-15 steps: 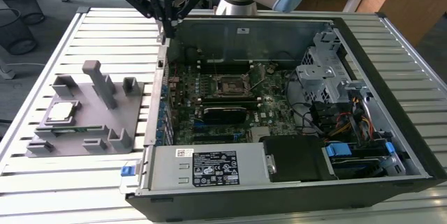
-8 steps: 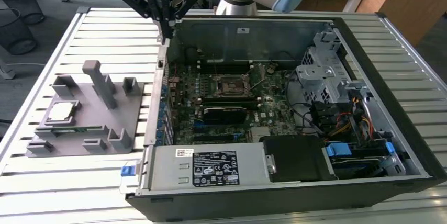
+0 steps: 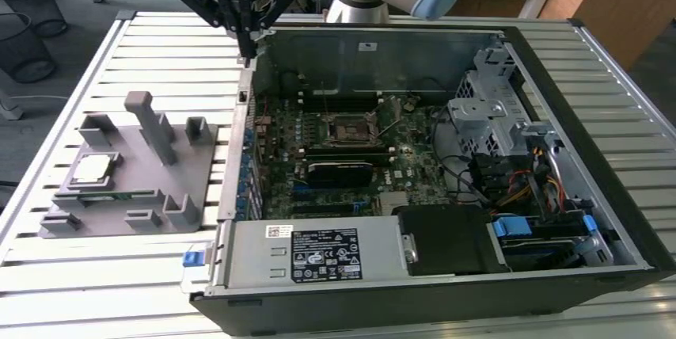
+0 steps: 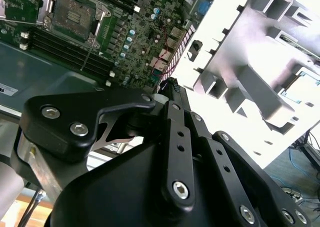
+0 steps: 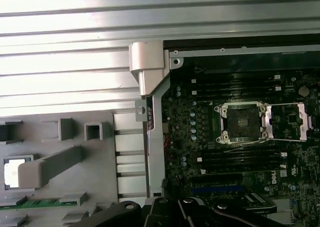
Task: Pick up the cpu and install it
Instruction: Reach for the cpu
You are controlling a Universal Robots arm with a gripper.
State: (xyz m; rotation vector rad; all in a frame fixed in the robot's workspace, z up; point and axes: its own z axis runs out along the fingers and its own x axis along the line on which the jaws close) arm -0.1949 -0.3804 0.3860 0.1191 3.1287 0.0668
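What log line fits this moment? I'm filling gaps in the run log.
end effector: shut, empty, by case corner | cpu: on grey fixture, untouched | socket: open, empty

The cpu [image 3: 91, 167] is silver, its holder [image 3: 138, 196] grey, the motherboard [image 3: 412, 153] green, the case [image 3: 423, 299] black, the slatted table [image 3: 158, 46] white.

Soft, even daylight fills the room. Beyond the black pincer [image 4: 167, 84], the white slatted metal table [image 5: 75, 87] burns to near-pure glare in the second wrist view, and the grey plastic holder [image 4: 260, 72] pales with it. Beside the pincer, the open black computer case [image 3: 423, 311] stays dim inside. Shadows are faint.
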